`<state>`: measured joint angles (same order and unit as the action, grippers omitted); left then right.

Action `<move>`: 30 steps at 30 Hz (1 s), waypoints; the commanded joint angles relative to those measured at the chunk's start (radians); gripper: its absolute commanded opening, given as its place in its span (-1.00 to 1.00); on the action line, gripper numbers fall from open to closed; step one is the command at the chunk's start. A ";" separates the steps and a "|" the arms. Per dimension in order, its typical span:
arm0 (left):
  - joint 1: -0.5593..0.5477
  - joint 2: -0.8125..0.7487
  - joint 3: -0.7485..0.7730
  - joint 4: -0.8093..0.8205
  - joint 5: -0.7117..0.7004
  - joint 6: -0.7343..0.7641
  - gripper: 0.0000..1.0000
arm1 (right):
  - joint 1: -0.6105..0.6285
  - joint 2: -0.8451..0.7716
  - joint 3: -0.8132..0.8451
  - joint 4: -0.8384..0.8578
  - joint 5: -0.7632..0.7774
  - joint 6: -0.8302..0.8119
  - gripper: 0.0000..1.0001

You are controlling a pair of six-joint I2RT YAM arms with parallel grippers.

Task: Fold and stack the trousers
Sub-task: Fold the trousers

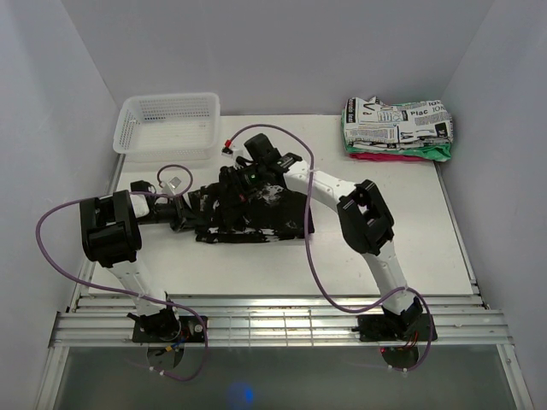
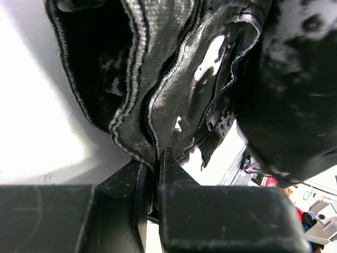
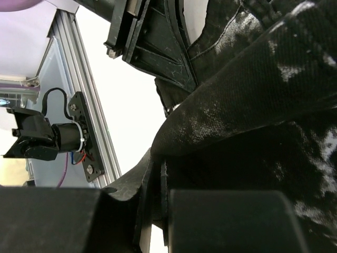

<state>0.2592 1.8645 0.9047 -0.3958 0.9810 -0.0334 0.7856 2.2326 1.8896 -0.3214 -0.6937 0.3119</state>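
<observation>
White table (image 1: 393, 222) | trousers (image 1: 256, 213) lie bunched in the middle | left gripper (image 2: 157, 166) pinches their edge at the left end | right gripper (image 3: 157, 171) pinches a fold near the left end

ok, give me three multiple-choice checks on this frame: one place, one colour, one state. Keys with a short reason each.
1. The white basket sits:
A) in the far left corner
B) in the far right corner
C) at the near edge, between the arm bases

2. The top garment of the folded stack is:
A) red
B) green
C) white newspaper print

3. The left fingers are:
A) open above bare table
B) shut on the trousers
C) holding the basket

Key:
1 A, the top view shows it far left.
2 C, the printed piece lies uppermost.
3 B, the left wrist view shows a fabric edge pinched between them.
</observation>
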 commanded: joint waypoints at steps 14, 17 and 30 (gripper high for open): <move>-0.026 -0.002 -0.046 0.003 -0.022 0.023 -1.00 | 0.084 0.133 0.123 0.110 0.011 0.058 -0.85; -0.028 0.010 -0.041 0.005 -0.016 0.021 -1.00 | 0.095 0.145 0.135 0.128 0.014 0.079 -0.85; -0.028 0.007 -0.053 0.025 -0.008 0.010 -0.81 | 0.124 0.191 0.152 0.176 -0.006 0.096 -0.84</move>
<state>0.2584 1.8610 0.8753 -0.3637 1.0042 -0.0441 0.8677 2.3989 1.9938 -0.2451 -0.6495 0.4034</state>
